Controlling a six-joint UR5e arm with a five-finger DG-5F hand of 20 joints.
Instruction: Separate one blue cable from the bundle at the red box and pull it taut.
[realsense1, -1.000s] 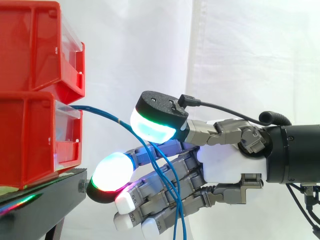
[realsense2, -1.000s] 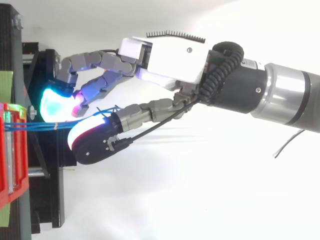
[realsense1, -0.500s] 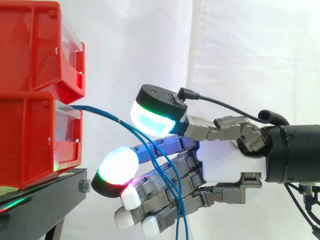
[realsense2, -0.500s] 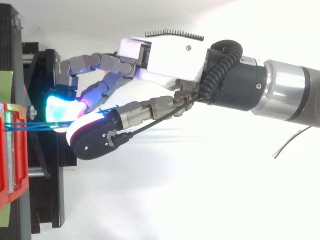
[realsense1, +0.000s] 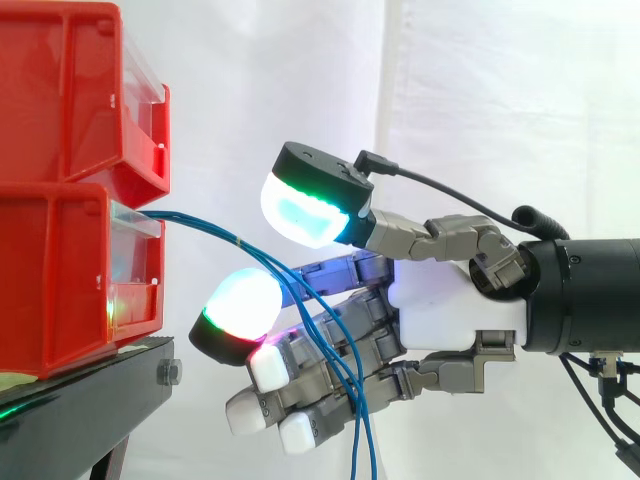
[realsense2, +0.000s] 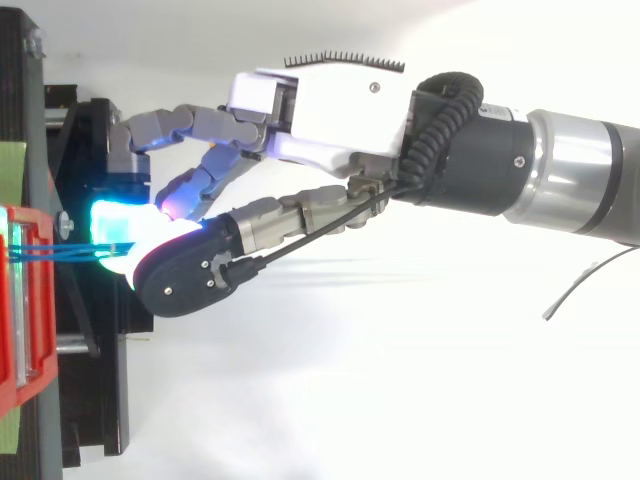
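Seen from the side, the robot's hand (realsense1: 455, 315) reaches in from the right edge to the middle of the frame, half open, its thumb raised above slightly bent fingers, with a clear gap between the glowing thumb pad (realsense1: 300, 205) and the glowing fingertip (realsense1: 240, 305) below it; nothing is clamped. A bundle of blue cables (realsense1: 200, 224) leaves the front of the lower red bin (realsense1: 60, 280) at centre left and arcs rightward through that gap. It then drops slack across the front of the fingers to the bottom edge, the strands fanning apart as they fall, none singled out and none drawn tight. At the left, the upper red bin (realsense1: 70, 90) sits stacked on the lower one, both carried by a black stand (realsense1: 90, 400) in the lower left corner. A white curtain (realsense1: 500, 120) closes off the background. From above, the arm (realsense2: 570, 185) enters from the right edge, the thumb pad lies just beside the lit fingertip at centre left, and the cables run level from the bin at the left edge to the pads
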